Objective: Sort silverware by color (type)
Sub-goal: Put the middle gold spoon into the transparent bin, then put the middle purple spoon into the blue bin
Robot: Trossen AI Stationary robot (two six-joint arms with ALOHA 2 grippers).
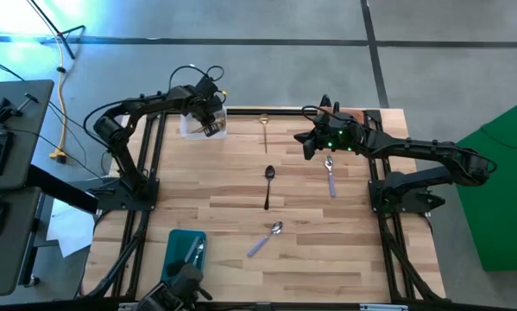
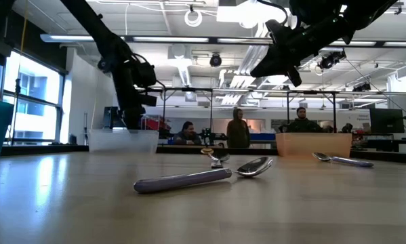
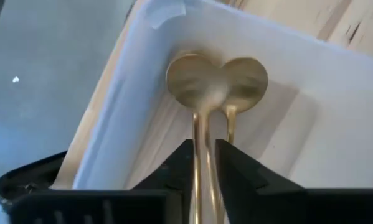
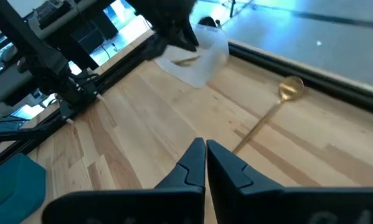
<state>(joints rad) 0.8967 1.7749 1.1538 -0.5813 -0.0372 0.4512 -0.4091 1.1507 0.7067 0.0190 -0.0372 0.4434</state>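
My left gripper [image 3: 203, 163] is over the clear tray [image 1: 192, 130] at the table's far left and is opening to let go of a gold spoon [image 3: 192, 81]. A second gold spoon [image 3: 245, 81] lies in the tray beside it. My right gripper [image 4: 205, 163] hovers shut and empty above the far middle of the table, near the orange tray [image 2: 314, 144]. On the bare table lie a third gold spoon [image 1: 265, 130], a black spoon [image 1: 268, 186] and two silver spoons with lilac handles [image 1: 330, 177] [image 1: 265, 239]. My left gripper has the gold spoon's handle [image 3: 202, 134] loose between its two parted fingers, which point down into the clear tray from above. The handle runs along the fingers and the bowl sticks out past the tips, in the tray's corner next to the other gold bowl. I cannot tell whether the bowl touches the tray floor.
A teal tray [image 1: 185, 250] holding cutlery stands at the near left edge. The orange tray sits at the far right under my right arm. The table's frame rails run along both sides. People stand in the room beyond the far edge [image 2: 238, 129].
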